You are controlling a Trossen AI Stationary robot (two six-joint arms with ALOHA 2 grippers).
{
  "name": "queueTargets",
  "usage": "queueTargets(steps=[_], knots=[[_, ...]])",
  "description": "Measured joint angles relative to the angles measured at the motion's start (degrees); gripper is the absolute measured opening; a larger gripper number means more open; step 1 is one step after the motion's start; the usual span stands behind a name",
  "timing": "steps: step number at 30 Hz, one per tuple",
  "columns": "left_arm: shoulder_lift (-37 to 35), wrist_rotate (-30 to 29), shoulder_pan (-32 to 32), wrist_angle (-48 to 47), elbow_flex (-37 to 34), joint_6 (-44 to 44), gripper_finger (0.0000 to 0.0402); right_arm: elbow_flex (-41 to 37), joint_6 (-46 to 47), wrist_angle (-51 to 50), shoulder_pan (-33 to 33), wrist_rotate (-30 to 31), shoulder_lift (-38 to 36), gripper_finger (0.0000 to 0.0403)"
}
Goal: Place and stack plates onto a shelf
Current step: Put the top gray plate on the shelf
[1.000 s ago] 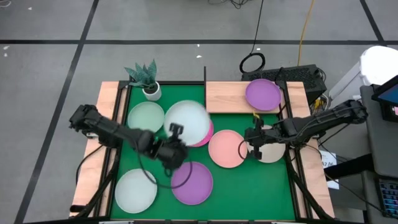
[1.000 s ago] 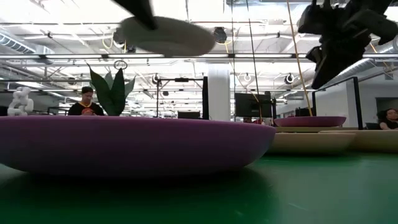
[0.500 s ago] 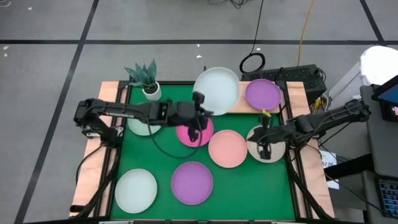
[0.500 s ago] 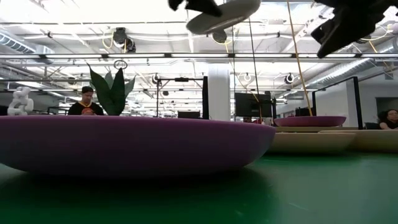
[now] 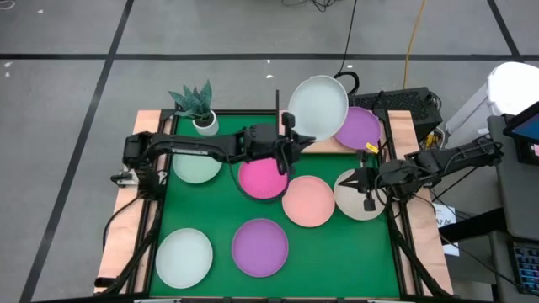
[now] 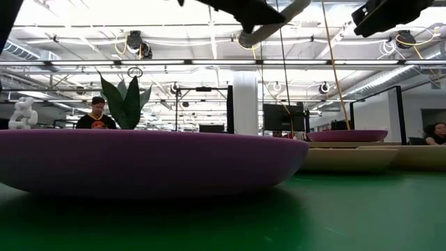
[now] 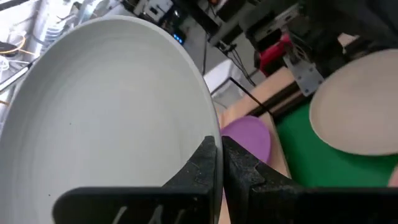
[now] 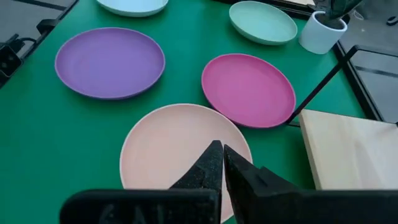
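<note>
My left gripper (image 5: 291,145) is shut on a pale mint-white plate (image 5: 318,107), raised above the wooden shelf (image 5: 328,146) at the table's far right. This plate fills the left wrist view (image 7: 106,106) and shows at the top of the low view (image 6: 275,19). A purple plate (image 5: 360,128) lies on the shelf. On the green mat lie mint (image 5: 195,168), hot pink (image 5: 263,178), salmon (image 5: 308,202), beige (image 5: 355,200), purple (image 5: 259,247) and pale (image 5: 184,257) plates. My right gripper (image 5: 367,183) hangs shut over the beige plate, high in the low view (image 6: 387,14). My left gripper pinches the pale plate's rim (image 7: 204,134) between its two fingers, one on the upper face and one beneath. The fingers come about level from the table's left. The plate is lifted clear and tilted, stretching away from the fingers over the shelf.
A small white pot with a plant (image 5: 202,118) stands at the mat's far left corner. A black frame (image 5: 396,227) borders the mat. Cables and equipment (image 5: 404,103) lie behind the shelf. A person (image 6: 96,115) sits in the room beyond.
My left gripper has carried the pale plate from above the mat's middle toward the far right, up over the shelf, and the plate has tipped. The hot pink plate, hidden before, now shows whole. My right gripper has risen and drifted a little to the right.
</note>
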Motion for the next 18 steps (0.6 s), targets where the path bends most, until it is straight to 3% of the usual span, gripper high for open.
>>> queueTargets(steps=[5, 18], knots=[[4.17, 2.45, 1.65, 6.02, 0.95, -2.65, 0.0010, 0.00, -0.85, 0.57, 0.00, -0.02, 0.13, 0.0000], [17.64, 2.61, 4.13, 1.35, 13.84, -9.91, 0.0010, 0.00, 0.40, 0.43, 0.00, -0.02, 0.13, 0.0000]])
